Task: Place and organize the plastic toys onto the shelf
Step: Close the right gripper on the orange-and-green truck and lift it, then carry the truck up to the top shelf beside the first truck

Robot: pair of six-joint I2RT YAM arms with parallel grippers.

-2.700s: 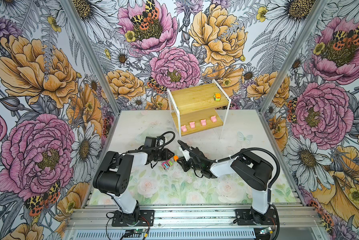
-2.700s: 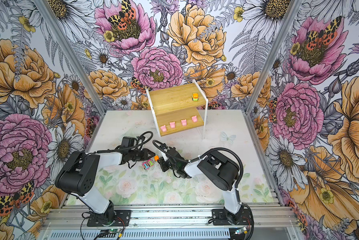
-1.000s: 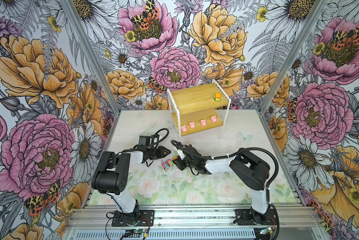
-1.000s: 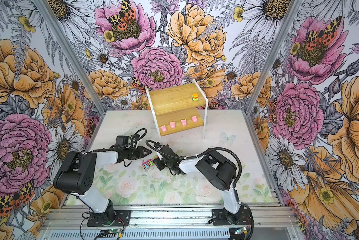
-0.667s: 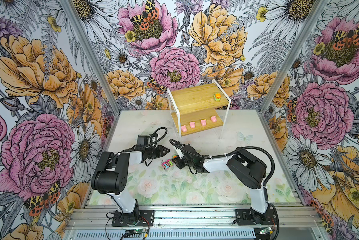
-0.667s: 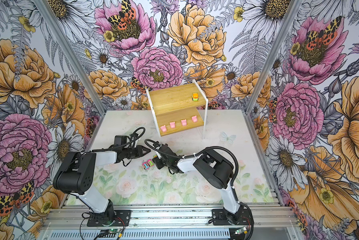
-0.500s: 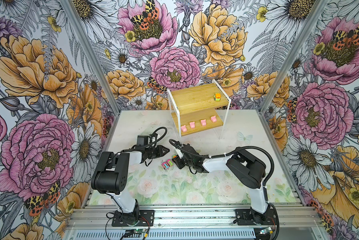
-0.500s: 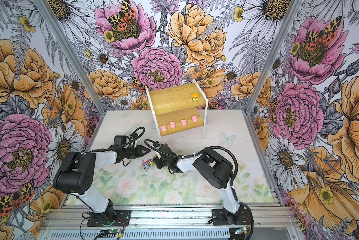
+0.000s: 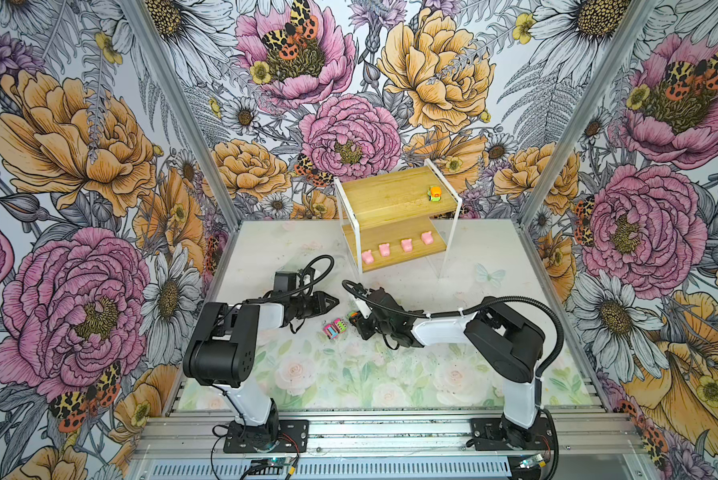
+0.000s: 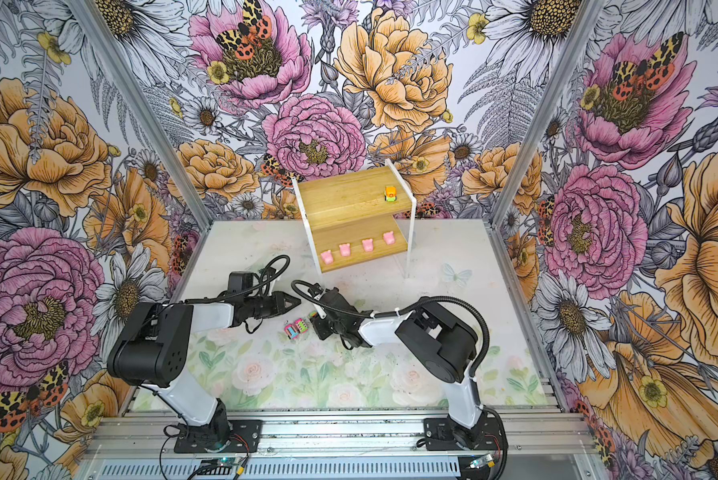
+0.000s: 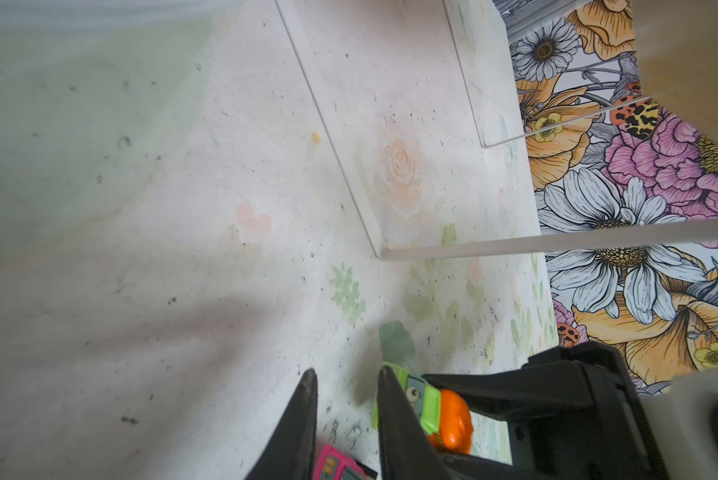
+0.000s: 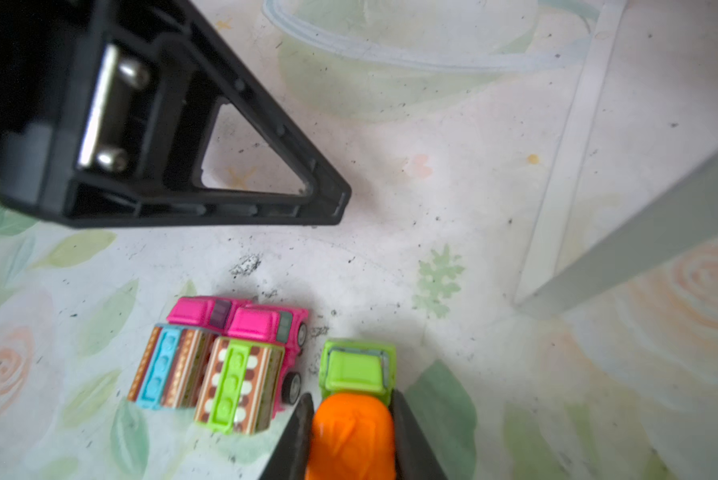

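Gripping side: my right gripper [image 12: 351, 395] was clenched on the orange-and-green car [image 12: 351, 432], with one finger pressed to each flank of its orange body.
Held car: it sat low on the floral mat [image 9: 349, 374] near the middle, and its green nose poked out past the fingertips. I could not tell whether its wheels touched the mat.
Left gripper [image 9: 335, 302]: I read its jaws as partly open with nothing between them. It lay low over the mat, its tip aimed toward the right gripper, near it but apart.
Pink cars: two of them, one with a blue-striped top [image 12: 174, 365] and one with a green-striped top [image 12: 241, 378], stood side by side and touching. They were just beside the held car, on its left-arm side, with a thin gap between.
Shelf [image 9: 386, 195]: it stood at the far end of the mat, its near left leg close to the right gripper.
Lower tier: four pink pigs [image 9: 406, 245] stood in a spaced row along it.
Upper tier: the twin car [image 9: 434, 193], also orange and green, sat alone near its right end.
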